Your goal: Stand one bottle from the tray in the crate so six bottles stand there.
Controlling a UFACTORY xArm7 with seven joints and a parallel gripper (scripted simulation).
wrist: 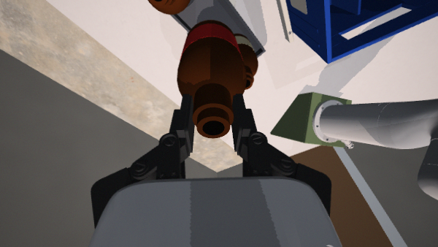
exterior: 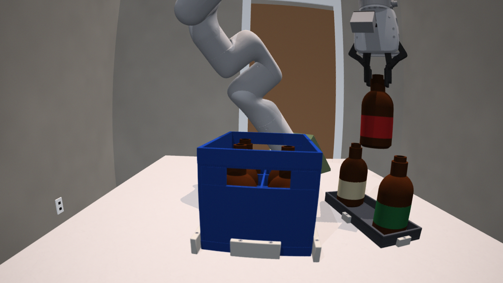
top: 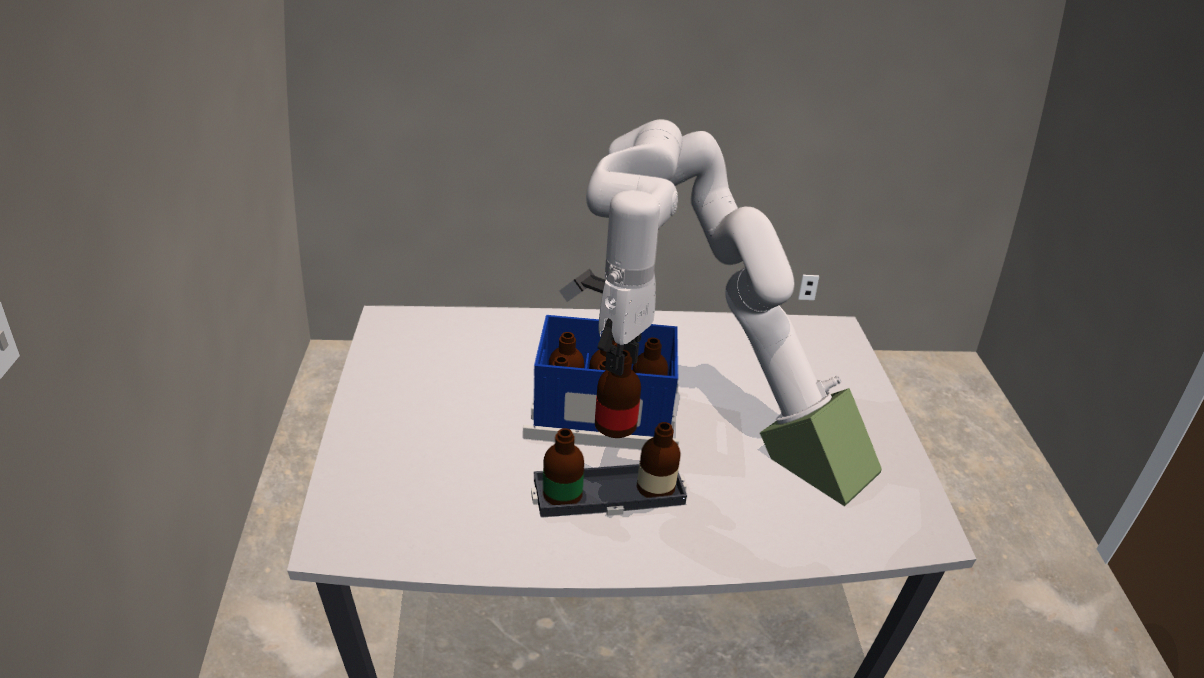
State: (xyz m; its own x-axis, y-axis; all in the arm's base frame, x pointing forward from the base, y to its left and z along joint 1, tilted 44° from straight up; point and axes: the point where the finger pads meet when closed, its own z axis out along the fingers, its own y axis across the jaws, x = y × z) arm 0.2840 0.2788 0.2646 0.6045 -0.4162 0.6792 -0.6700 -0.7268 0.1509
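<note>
My gripper (top: 619, 360) (exterior: 377, 81) (wrist: 212, 107) is shut on the neck of a brown bottle with a red label (top: 618, 405) (exterior: 376, 119) (wrist: 211, 60). The bottle hangs upright in the air above the dark tray (top: 610, 484) (exterior: 362, 220), clear of the two bottles that stand on it: one with a green label (top: 563, 467) (exterior: 393, 196) and one with a cream label (top: 658, 460) (exterior: 352, 176). The blue crate (top: 556, 395) (exterior: 258, 203) (wrist: 330, 34) stands behind the tray, with several brown bottles (top: 567, 350) (exterior: 242, 145) upright in its cells.
The arm's green base block (top: 821, 446) (wrist: 297, 118) sits on the table (top: 421, 471) to the right of the crate. Grey brackets (exterior: 255, 248) hold the crate's foot. A door (exterior: 292, 70) is in the far wall.
</note>
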